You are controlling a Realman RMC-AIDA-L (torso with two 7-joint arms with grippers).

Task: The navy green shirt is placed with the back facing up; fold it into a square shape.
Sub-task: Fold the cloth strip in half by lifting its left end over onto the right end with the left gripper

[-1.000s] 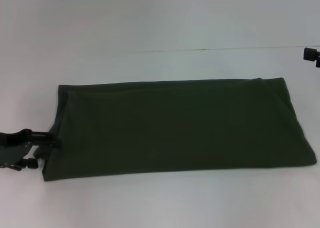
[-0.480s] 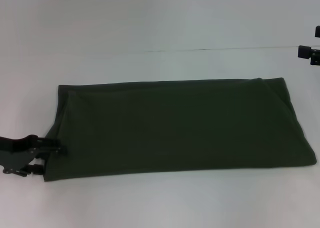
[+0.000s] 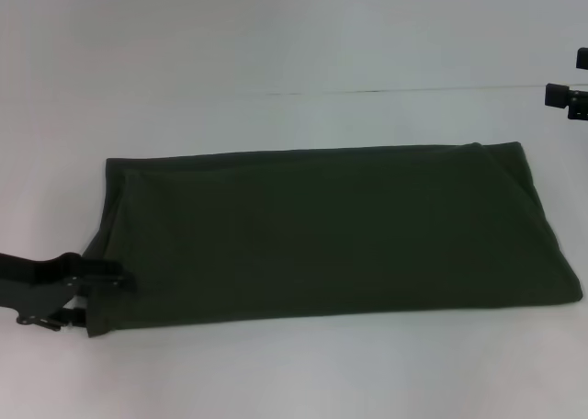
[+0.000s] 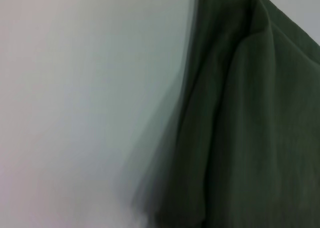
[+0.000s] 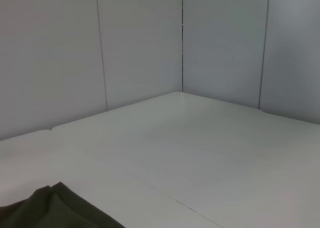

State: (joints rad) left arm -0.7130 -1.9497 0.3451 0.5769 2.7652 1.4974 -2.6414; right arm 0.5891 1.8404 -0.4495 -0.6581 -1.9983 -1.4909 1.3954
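Left gripper (image 3: 118, 281) is open over the navy green shirt (image 3: 331, 231) at its near-left edge; right gripper (image 3: 562, 96) state unclear.

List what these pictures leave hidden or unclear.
- Left gripper, head view: at the near-left corner of the large dark olive-green soft fabric shirt; its open jaws are hard to make out, dark on dark.
- Right gripper, head view: cut off by the picture's edge.
- Shirt's sleeves and collar: folded under, unseen.
- Left wrist view: the shirt's edge is blurred.
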